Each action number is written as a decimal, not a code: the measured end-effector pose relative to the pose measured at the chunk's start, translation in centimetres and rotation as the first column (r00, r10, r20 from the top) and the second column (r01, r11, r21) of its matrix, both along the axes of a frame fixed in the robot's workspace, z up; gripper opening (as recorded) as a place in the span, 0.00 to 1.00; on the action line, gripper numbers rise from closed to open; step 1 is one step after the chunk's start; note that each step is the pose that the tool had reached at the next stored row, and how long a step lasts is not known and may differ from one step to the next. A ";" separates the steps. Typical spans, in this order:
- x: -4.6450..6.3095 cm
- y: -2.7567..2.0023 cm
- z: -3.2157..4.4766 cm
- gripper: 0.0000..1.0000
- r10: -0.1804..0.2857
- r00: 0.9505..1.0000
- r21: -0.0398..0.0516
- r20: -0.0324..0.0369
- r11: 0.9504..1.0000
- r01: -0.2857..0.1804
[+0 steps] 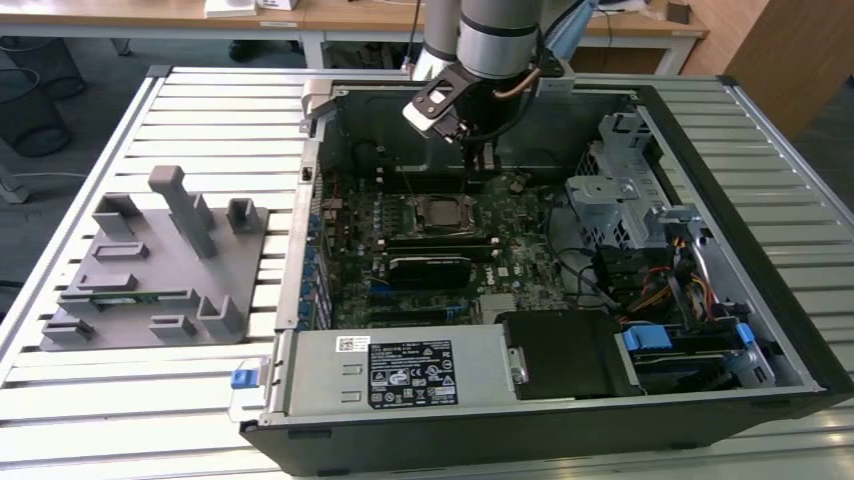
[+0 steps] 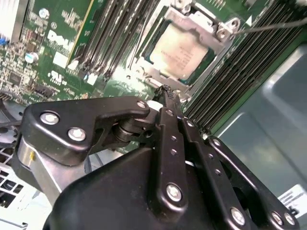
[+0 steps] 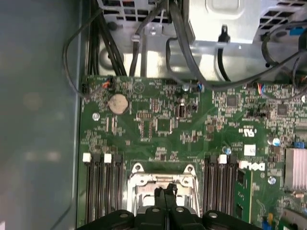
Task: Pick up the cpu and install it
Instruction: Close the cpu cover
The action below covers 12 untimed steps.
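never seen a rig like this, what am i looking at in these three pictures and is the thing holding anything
This is a robot arm working over an open computer case that lies on a slatted metal table. One picture comes from a camera standing off the arm. The other two come from cameras riding near its wrist, which look past its gripper at the green motherboard. The cpu, a silvery square chip, sits in its metal socket on that board. The gripper hangs close by the socket, its jaws closed together with nothing between them. At the exterior view's left, beside the case, a grey holder carries a green memory stick.
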State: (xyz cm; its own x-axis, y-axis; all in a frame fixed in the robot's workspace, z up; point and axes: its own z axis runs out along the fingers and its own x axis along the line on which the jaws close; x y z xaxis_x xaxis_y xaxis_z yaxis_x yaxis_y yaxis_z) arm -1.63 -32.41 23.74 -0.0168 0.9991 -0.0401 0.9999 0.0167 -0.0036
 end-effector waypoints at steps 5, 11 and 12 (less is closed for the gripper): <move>-1.3 0.00 -0.21 0.11 0.000 1.000 0.000 0.000 1.000 0.000; -2.4 -0.03 -0.32 0.11 0.000 1.000 0.000 0.000 1.000 0.000; -2.6 -0.05 -0.34 0.11 0.000 1.000 0.001 0.000 1.000 0.000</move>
State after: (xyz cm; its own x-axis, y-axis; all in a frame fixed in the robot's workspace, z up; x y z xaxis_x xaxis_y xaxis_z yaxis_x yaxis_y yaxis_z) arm -4.19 -32.46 23.40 -0.0168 0.9991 -0.0395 0.9999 0.0166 -0.0036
